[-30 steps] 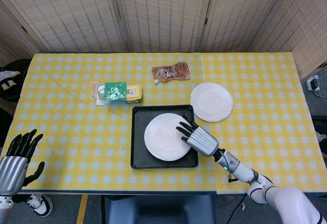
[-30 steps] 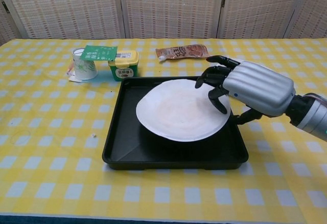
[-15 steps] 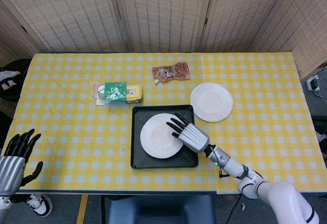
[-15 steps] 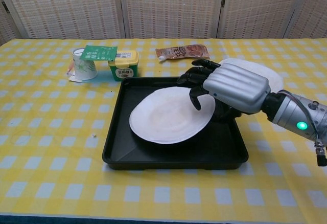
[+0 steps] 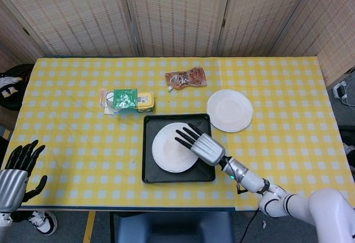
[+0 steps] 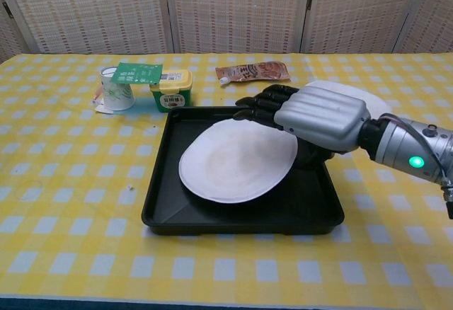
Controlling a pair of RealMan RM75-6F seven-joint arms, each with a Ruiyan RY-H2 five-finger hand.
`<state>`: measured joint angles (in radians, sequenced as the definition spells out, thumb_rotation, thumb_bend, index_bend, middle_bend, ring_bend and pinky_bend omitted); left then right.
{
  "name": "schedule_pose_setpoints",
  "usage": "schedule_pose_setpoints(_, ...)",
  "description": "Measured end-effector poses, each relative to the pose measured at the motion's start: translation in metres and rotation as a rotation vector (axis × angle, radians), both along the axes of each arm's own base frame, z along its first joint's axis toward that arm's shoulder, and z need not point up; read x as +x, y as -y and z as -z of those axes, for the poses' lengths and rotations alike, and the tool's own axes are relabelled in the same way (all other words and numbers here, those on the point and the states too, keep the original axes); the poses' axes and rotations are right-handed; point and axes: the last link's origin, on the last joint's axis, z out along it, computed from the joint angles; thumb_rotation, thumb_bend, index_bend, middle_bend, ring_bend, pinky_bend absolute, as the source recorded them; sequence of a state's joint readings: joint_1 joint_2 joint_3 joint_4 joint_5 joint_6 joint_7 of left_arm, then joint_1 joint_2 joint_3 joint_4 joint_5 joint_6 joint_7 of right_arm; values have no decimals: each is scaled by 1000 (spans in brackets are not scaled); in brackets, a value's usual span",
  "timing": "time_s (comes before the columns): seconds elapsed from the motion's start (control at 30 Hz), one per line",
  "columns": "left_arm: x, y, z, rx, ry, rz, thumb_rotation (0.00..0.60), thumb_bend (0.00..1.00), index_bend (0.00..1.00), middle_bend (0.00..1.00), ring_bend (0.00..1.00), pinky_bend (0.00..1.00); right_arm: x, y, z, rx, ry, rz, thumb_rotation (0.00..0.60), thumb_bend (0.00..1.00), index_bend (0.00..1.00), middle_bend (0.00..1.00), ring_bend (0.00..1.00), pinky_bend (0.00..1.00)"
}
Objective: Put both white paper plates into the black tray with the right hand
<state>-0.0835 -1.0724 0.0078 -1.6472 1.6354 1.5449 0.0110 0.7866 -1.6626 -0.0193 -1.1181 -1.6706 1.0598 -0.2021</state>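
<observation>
One white paper plate (image 5: 169,155) (image 6: 230,167) lies inside the black tray (image 5: 148,171) (image 6: 157,186), toward its left side. My right hand (image 5: 198,145) (image 6: 318,115) hovers over the plate's right edge with its fingers stretched out flat toward the left, the thumb still under that raised edge. The second white paper plate (image 5: 229,110) (image 6: 371,100) lies on the tablecloth just beyond the tray's far right corner, partly hidden behind my right hand in the chest view. My left hand (image 5: 16,171) hangs off the table's near left corner, fingers apart and empty.
A green-lidded cup and a yellow tub (image 5: 126,100) (image 6: 145,85) stand to the far left of the tray. A brown snack pouch (image 5: 186,78) (image 6: 253,71) lies beyond the tray. Woven screens close off the back of the yellow checked table (image 5: 72,137).
The plate moved left, but its right edge is still propped up on my right thumb. My right hand's fingers uncurled from its rim and now lie straight above it. The left hand barely moved.
</observation>
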Motion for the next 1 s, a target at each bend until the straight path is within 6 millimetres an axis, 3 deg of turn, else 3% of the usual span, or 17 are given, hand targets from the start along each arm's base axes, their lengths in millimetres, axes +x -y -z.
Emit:
schedule_pose_setpoints(0.4,1,1,1,-3,-1,5,600,464,0,0,0,0,17,-11,-29,39,-195,118,600,225,0,0,0,0)
schedule_pose_setpoints(0.63,2,2,1,-1,0,12,600,464,0,0,0,0,24,-19,-45,57,-154,188,600,219,0,0,0,0)
schedule_pose_setpoints(0.83,2,2,1,-5,-1,11,600,463,0,0,0,0,1,-21,-64,-40,-4,192,600,216,4,0,0,0)
schedule_pose_setpoints(1.0,4,1,5,-16,-4,19,600,463,0,0,0,0,-43,-13,-78,-104,113,265,600,216,148,0,0,0)
